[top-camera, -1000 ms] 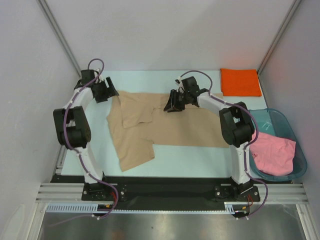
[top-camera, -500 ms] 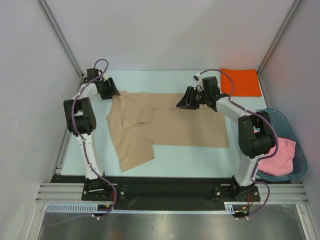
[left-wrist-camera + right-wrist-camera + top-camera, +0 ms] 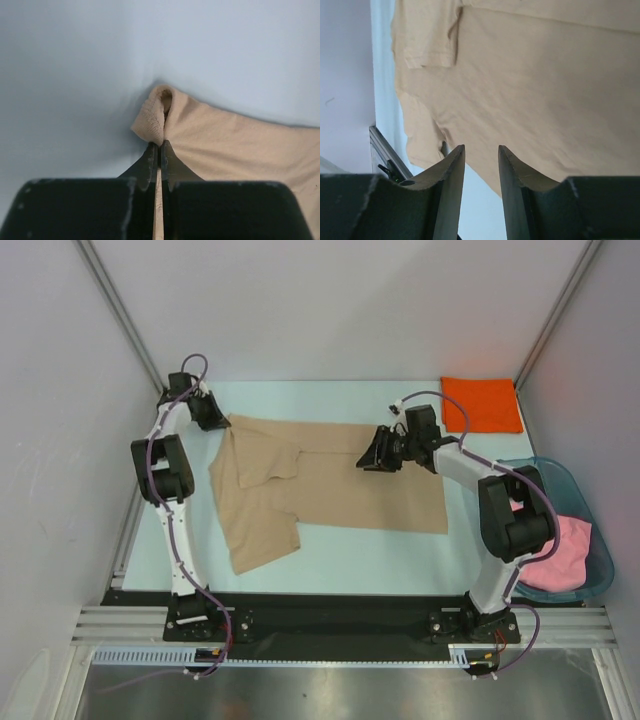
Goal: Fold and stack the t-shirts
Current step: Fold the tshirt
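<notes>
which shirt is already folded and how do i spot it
On the pale table, go to the far right corner, beyond the teal tub. The orange t-shirt lies there, a neat flat rectangle; the tan t-shirt is spread mid-table, the pink t-shirt bunched in the tub.

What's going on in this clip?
Two robot arms are working on a tan t-shirt spread on the table. The left gripper is pinched shut on its far-left corner; the right gripper hovers over the shirt, open and empty. An orange t-shirt lies folded at the far right, and a pink t-shirt sits crumpled in the teal tub.
</notes>
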You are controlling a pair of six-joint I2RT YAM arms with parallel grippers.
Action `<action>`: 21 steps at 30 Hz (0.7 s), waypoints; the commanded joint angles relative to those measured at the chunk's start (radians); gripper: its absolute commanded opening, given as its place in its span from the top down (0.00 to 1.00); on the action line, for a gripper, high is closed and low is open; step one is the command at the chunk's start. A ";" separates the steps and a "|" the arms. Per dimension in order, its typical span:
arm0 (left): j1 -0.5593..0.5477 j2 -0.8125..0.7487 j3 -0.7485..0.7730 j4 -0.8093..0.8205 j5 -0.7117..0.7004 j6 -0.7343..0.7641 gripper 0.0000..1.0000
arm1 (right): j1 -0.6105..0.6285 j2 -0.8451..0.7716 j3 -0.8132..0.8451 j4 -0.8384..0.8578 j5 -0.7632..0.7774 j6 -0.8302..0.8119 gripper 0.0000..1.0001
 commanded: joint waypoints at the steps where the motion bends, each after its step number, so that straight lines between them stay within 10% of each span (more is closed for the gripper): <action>1: 0.028 0.021 0.146 -0.042 -0.112 0.023 1.00 | 0.000 -0.081 -0.008 -0.048 0.073 -0.001 0.61; 4: 0.034 -0.014 0.179 -0.104 -0.214 0.026 0.49 | 0.003 -0.107 -0.007 -0.126 0.137 -0.014 0.60; 9: 0.025 -0.318 -0.074 -0.124 -0.485 -0.006 0.15 | 0.012 -0.182 -0.032 -0.264 0.312 -0.027 0.54; 21: -0.059 -1.123 -1.076 -0.211 -0.469 -0.280 0.12 | 0.076 -0.365 -0.123 -0.424 0.565 0.007 0.50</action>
